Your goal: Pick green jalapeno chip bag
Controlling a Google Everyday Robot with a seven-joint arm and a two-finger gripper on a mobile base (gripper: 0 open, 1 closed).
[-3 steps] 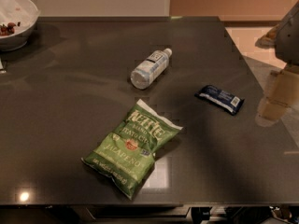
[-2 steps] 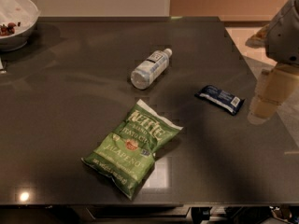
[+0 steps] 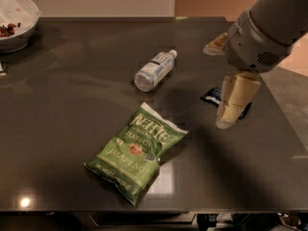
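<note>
gripper (image 3: 227, 121) partly hiding blue bar (image 3: 211, 96), grip unclear, green jalapeno chip bag (image 3: 137, 150) apart

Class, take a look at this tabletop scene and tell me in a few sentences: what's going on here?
A robot arm extends over the right side of the dark table. Its gripper hangs above the surface, close to a small dark blue bar. The green jalapeno chip bag lies flat near the front edge, to the left of the gripper and not touched by it. A water bottle lies on its side further back, and a white bowl sits in the far left corner.
</note>
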